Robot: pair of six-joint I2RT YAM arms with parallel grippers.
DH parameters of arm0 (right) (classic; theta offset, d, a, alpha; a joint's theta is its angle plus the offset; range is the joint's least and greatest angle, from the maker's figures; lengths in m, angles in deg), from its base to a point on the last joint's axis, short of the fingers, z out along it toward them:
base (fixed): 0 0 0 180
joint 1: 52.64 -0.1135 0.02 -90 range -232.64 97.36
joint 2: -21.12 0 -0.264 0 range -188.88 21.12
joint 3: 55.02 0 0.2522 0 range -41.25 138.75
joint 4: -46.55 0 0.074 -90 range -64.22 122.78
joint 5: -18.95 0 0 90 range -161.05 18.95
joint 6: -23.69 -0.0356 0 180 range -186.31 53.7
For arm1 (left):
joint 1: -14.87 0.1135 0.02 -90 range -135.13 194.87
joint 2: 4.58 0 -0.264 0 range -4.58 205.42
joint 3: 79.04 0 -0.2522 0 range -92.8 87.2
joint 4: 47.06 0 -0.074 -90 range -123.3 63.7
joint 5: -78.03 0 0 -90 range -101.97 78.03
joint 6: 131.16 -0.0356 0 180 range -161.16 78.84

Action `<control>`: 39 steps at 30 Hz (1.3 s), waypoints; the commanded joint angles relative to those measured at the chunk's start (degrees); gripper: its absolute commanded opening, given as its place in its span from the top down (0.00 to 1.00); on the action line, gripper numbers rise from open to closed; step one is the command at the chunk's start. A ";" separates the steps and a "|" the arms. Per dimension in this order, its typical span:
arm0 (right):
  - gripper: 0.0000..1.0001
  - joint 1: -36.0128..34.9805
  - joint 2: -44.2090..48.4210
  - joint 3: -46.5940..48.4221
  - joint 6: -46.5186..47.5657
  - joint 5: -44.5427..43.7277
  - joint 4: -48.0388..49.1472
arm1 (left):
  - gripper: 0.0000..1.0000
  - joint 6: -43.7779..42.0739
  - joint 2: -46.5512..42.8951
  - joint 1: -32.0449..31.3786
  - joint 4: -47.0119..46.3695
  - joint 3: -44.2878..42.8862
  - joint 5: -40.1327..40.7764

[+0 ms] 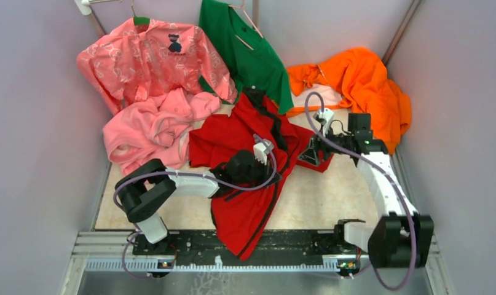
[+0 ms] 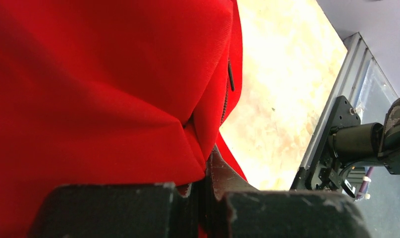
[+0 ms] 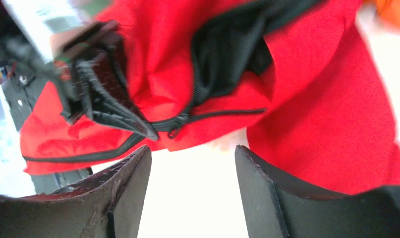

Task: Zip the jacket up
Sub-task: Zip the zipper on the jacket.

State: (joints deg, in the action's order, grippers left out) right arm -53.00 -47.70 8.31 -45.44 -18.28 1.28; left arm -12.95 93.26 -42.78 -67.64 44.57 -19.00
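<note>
Low in left wrist view, left gripper (image 2: 205, 191) pinched the jacket (image 2: 98, 89); right gripper (image 3: 193, 153), jaws spread, needed the slider (image 3: 177, 124) squarely.

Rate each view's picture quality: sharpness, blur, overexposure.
Top external: sharp and evenly lit, the jacket clear. Left wrist: soft along the bottom edge, table glaring. Right wrist: motion-smeared, worst at upper left, and the table is blown out white.
</note>
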 commanded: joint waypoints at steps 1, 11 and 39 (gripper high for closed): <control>0.37 0.01 6.19 5.69 29.23 9.48 -15.31 | 1.00 -1.74 -0.07 0.08 2.61 -4.20 -4.33; 0.42 -7.31 6.36 -3.93 16.25 0.52 1.92 | 1.00 -1.01 0.64 0.08 1.64 -5.31 -7.66; 0.45 -15.49 2.81 -6.04 14.24 -9.93 3.87 | 1.00 3.85 -1.85 2.11 -3.00 -3.90 -13.40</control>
State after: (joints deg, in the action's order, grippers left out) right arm -67.80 -45.38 1.79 -33.07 -28.42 8.18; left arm -10.70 93.72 -41.57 -64.34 41.03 -29.42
